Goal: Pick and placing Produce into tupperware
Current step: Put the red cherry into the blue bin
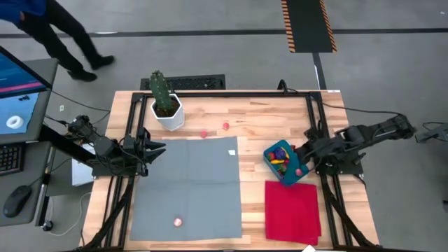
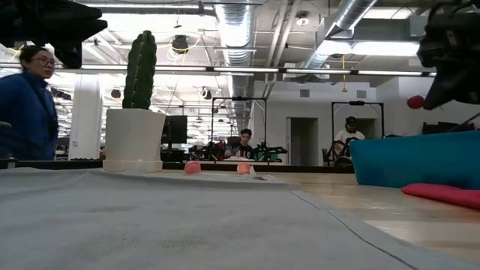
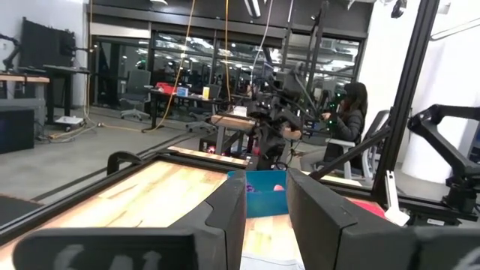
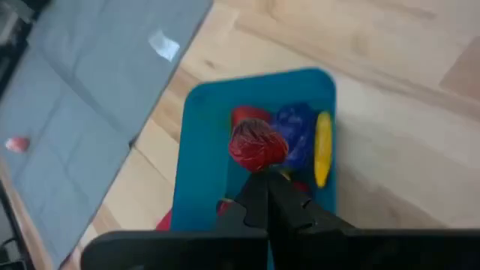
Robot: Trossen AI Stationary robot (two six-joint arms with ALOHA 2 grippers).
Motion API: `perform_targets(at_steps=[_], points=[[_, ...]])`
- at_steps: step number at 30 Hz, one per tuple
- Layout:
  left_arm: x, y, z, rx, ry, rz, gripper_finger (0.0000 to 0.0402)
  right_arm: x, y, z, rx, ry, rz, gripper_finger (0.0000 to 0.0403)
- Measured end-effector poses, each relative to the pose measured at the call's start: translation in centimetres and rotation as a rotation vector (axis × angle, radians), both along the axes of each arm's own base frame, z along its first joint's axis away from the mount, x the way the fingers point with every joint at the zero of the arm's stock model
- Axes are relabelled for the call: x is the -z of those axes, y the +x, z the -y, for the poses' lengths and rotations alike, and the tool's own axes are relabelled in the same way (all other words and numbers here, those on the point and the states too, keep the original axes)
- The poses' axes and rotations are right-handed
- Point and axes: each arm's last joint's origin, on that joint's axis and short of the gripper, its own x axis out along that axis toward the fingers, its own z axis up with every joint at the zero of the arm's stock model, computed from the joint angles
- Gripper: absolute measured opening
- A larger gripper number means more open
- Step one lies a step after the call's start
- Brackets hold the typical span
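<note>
Right pincer [image 4: 264,184], clamped on a red fruit [image 4: 256,144], hangs directly above the teal tub [image 4: 202,150].

A green cactus [image 1: 160,89] in a white pot [image 1: 169,114] is seen standing upright at the far left of the wooden table [image 1: 269,117]; a grey cloth [image 1: 187,185] is spread at near left; a magenta cloth [image 1: 292,209] lies at near right; a person [image 1: 59,28] is seen on the floor beyond.
</note>
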Motion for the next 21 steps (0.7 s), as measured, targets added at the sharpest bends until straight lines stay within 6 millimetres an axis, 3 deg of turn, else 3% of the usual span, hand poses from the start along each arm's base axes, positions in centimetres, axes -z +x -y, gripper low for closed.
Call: perform_targets(at_steps=[11,21], points=[[0.0,0.0,0.0,0.0,0.001,-0.001,0.0087,1.8,3.0,-1.7,0.042,0.068,-0.189,0.0013],[0.0,0.0,0.0,0.0,0.001,-0.001,0.0087,4.4,4.6,-2.7,0.124,0.166,-0.467,0.0013]])
